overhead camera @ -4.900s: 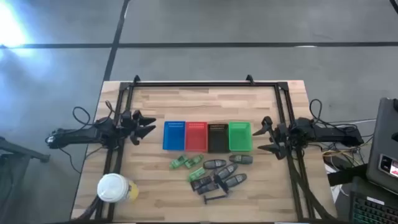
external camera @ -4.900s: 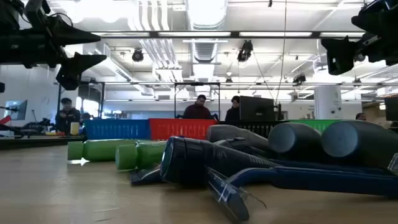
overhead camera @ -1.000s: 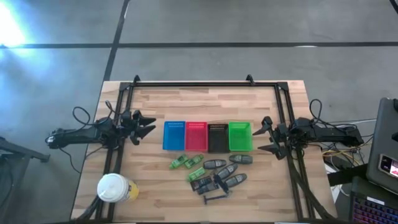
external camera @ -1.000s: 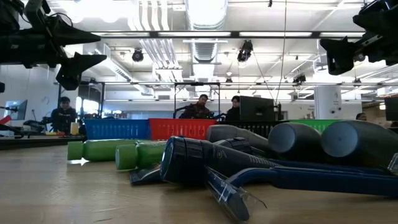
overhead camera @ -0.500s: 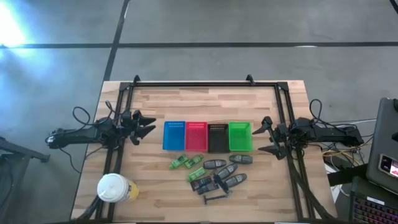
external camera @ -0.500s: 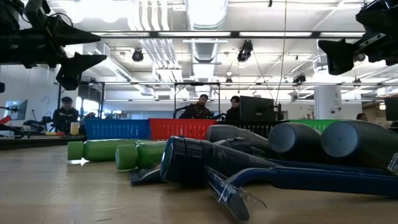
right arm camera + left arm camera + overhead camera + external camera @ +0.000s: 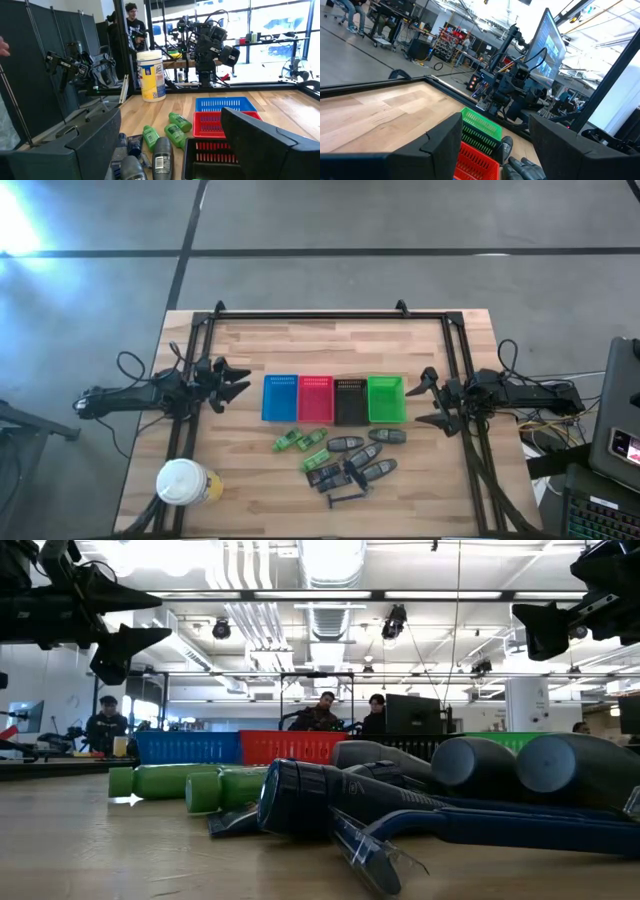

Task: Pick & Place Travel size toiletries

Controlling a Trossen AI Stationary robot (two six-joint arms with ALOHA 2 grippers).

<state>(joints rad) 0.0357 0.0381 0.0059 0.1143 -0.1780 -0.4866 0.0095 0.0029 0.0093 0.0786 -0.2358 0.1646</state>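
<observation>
High view: the left pincer [image 7: 236, 381], fingers spread and empty, sits at centre left; the right pincer [image 7: 424, 398], likewise spread and empty, at centre right. Between them stand the blue, red, black and green baskets [image 7: 334, 399]. The travel size toiletries [image 7: 340, 461] lie clustered on the surface [image 7: 330, 340] just below the baskets.

Low view: the toiletries fill the lower centre.

Right wrist view: green bottles [image 7: 169, 130] lie beside the red basket.

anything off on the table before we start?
Nothing damaged or spilled. The toiletries lie in a loose overlapping heap in front of the four baskets, none sorted yet. Left gripper and right gripper hang open at the sides.
</observation>
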